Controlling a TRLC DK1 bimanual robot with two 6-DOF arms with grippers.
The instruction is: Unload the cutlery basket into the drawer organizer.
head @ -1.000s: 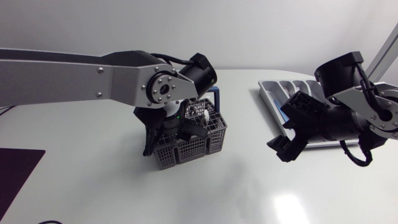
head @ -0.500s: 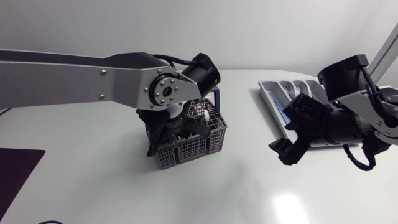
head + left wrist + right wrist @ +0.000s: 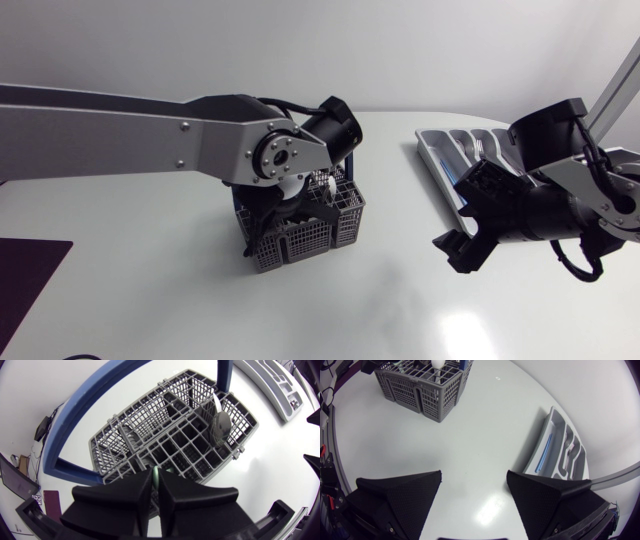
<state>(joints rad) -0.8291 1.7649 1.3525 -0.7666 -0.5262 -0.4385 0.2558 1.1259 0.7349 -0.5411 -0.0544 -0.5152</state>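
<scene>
While the left gripper (image 3: 156,480) is lowered into it, one grey lattice cutlery basket (image 3: 300,242) with a blue hoop handle (image 3: 80,415) is seen standing on the white table (image 3: 150,300). The fingers are drawn almost together, and a thin pale-green piece (image 3: 156,475) is pinched between them. One silver spoon (image 3: 218,422) is held upright in a basket compartment. One grey drawer organizer (image 3: 555,422) lies well apart from the basket, with a blue utensil (image 3: 545,452) and silver forks (image 3: 570,452) in it. The right gripper (image 3: 474,474) is spread wide and empty between basket and organizer. No writing can be read.
</scene>
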